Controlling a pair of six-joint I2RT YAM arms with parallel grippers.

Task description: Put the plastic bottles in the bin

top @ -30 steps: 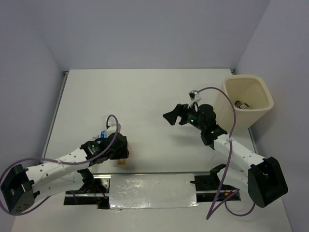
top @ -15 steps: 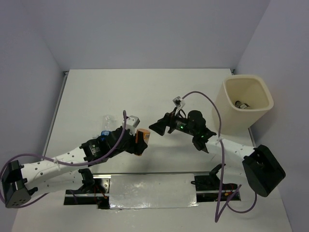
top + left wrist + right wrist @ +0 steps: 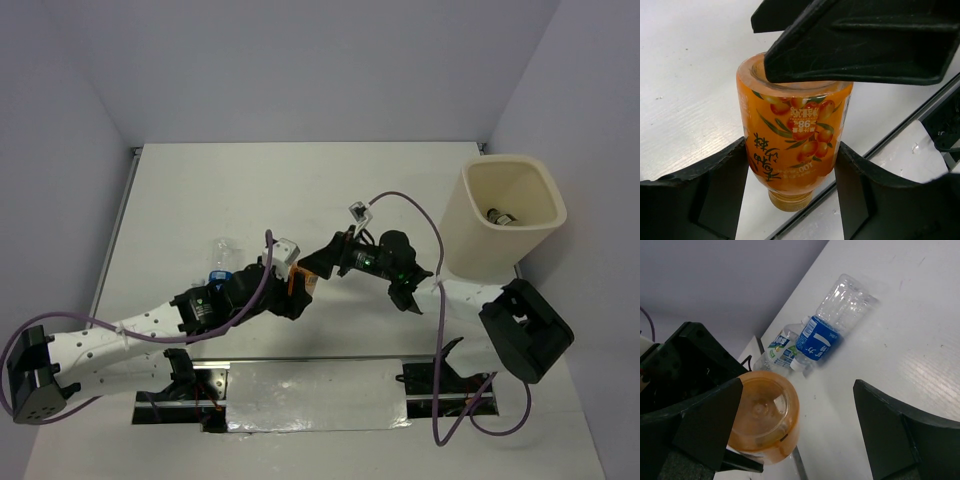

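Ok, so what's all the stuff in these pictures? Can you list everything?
orange bottle: one, orange with a fruit label, held in the left gripper
clear bottles: two, clear with blue labels, lying on the table by the left arm
bin: one, cream, far right of the table, something small and dark inside
table: one, white
left gripper: one, black, shut on the orange bottle
right gripper: one, black, open, at the orange bottle's base

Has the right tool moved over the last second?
Yes: the right tool has gone left, away from the bin, up to the orange bottle.
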